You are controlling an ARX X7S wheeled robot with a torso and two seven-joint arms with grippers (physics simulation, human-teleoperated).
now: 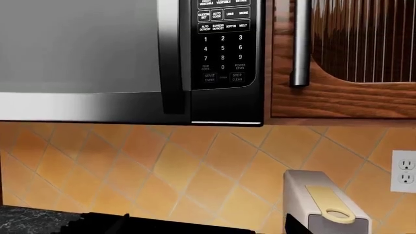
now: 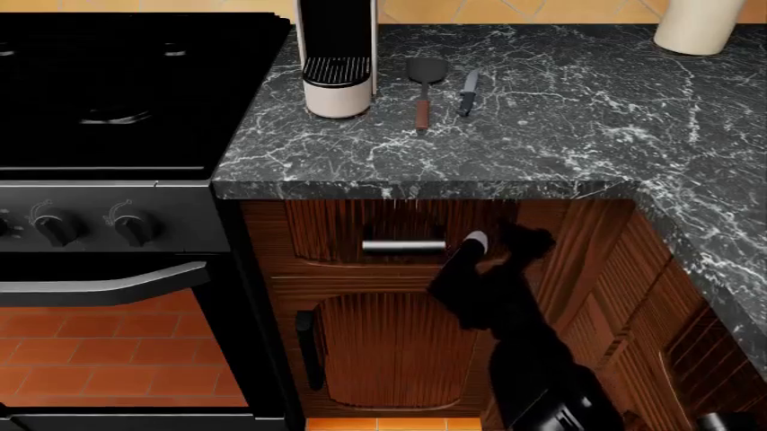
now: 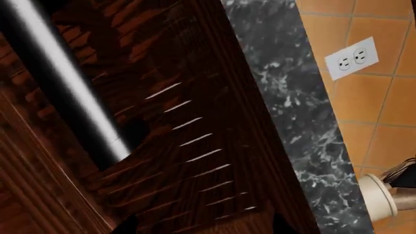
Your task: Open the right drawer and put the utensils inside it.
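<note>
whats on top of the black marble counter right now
A grey-headed wooden-handled spatula, a small silver knife, a coffee machine and a cream jar, its top out of frame, on the counter.

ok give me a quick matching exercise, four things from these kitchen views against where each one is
Things:
1. spatula
2. knife
3. right pincer
4. coffee machine

Places:
A. at the drawer handle
B. on the counter, next to the stove
C. right of the spatula
D. between coffee machine and knife

Pairs: 1-D, 2-C, 3-A, 4-B

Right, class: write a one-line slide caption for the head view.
Right gripper at the closed drawer's handle; spatula and knife wait on the counter.
</note>
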